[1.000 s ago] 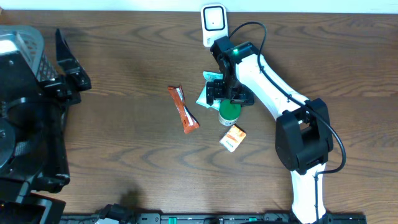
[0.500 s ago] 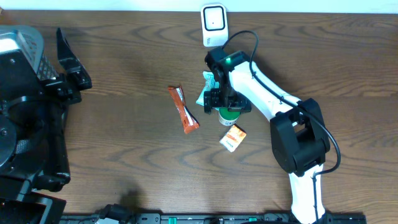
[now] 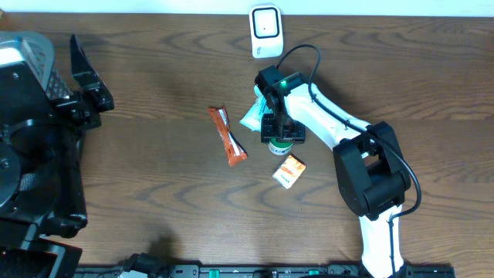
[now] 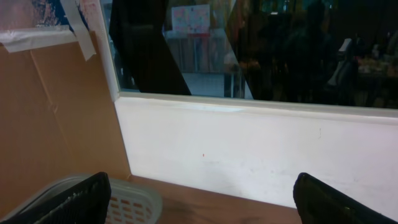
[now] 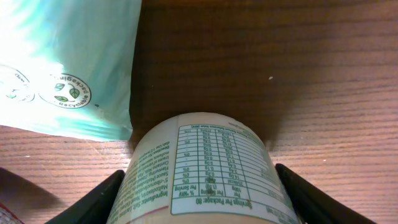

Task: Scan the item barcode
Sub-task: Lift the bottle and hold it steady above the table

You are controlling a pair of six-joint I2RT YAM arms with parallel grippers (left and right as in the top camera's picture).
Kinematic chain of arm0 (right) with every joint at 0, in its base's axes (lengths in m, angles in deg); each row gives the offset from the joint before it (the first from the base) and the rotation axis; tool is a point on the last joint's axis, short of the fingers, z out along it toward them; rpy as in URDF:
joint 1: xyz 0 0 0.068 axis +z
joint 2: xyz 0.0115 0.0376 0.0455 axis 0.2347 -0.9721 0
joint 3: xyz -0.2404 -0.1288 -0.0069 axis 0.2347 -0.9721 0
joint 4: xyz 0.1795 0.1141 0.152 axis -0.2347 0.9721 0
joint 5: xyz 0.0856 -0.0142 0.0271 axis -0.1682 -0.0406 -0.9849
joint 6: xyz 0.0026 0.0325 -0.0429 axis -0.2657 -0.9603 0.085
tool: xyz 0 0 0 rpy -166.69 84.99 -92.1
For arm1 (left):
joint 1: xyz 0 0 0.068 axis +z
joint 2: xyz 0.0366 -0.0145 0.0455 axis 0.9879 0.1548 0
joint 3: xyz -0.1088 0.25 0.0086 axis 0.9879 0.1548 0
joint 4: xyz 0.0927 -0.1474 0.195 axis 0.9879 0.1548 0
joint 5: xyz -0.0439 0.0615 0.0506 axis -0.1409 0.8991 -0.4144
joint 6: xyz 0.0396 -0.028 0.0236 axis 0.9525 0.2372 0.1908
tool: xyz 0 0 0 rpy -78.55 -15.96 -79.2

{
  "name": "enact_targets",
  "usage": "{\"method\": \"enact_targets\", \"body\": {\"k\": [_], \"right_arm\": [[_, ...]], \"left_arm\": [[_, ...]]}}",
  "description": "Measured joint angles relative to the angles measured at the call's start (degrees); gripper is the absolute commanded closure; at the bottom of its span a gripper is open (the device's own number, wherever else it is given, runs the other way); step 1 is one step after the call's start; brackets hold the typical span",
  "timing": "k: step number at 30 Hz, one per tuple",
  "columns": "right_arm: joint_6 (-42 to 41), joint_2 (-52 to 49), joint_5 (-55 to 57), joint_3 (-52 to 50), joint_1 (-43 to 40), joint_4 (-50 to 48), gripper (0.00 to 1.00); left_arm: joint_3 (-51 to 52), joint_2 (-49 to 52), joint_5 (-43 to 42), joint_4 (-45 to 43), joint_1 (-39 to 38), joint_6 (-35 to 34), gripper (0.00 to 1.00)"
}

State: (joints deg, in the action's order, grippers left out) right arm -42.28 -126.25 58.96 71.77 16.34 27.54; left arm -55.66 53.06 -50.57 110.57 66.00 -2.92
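The bottle (image 5: 205, 155) lies on the table (image 3: 154, 193), near the white scanner (image 3: 265, 29), on the robot's side of it. The right gripper (image 5: 200, 179) grips it, one finger tight on each side. The left gripper (image 4: 202, 186), far from the scanner, is wide open and empty.

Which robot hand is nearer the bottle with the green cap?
The right. The right gripper is directly over the bottle, with a finger on each side of it. The left gripper is far off, at the left end of the table.
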Motion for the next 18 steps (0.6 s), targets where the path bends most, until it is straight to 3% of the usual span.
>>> {"method": "enact_targets", "body": {"k": [7, 12, 18], "right_arm": [[0.0, 0.0, -0.1, 0.0, 0.0, 0.2, 0.4], [2.7, 0.0, 0.1, 0.0, 0.0, -0.2, 0.48], [17.1, 0.0, 1.0, 0.0, 0.0, 0.7, 0.3]], "left_arm": [[0.0, 0.0, 0.0, 0.0, 0.0, 0.0, 0.06], [0.0, 0.0, 0.0, 0.0, 0.0, 0.0, 0.06], [0.0, 0.0, 0.0, 0.0, 0.0, 0.0, 0.06]]}}
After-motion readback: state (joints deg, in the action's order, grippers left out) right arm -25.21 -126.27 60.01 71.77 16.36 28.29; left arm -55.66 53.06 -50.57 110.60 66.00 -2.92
